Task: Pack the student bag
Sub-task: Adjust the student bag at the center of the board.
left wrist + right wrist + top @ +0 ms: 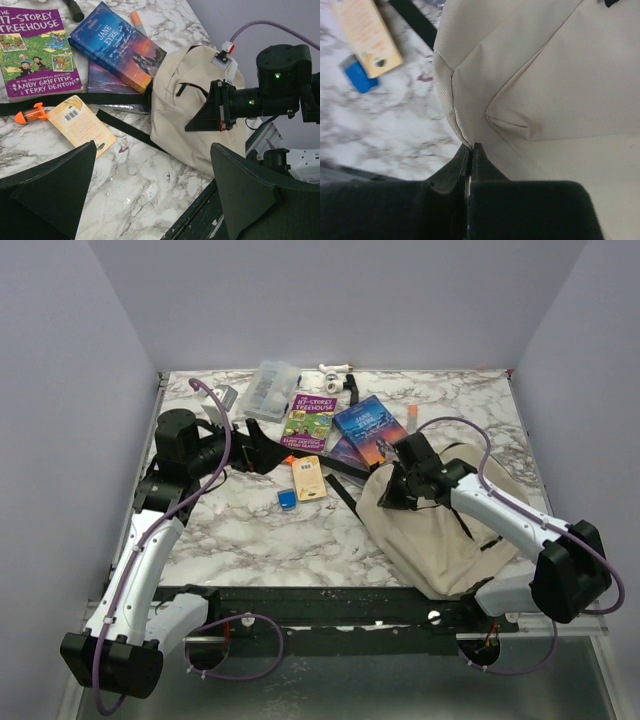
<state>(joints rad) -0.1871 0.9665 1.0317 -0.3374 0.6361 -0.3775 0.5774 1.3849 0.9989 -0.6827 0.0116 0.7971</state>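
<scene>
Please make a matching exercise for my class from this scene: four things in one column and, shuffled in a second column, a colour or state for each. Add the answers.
Column 1
1. student bag
2. Treehouse book
3. left gripper
4. right gripper

Column 2
A. purple cover
B. shut on the bag's seam
C. soft and beige
D. open wide, holding nothing

Pairs: 1-C, 2-A, 3-D, 4-B
</scene>
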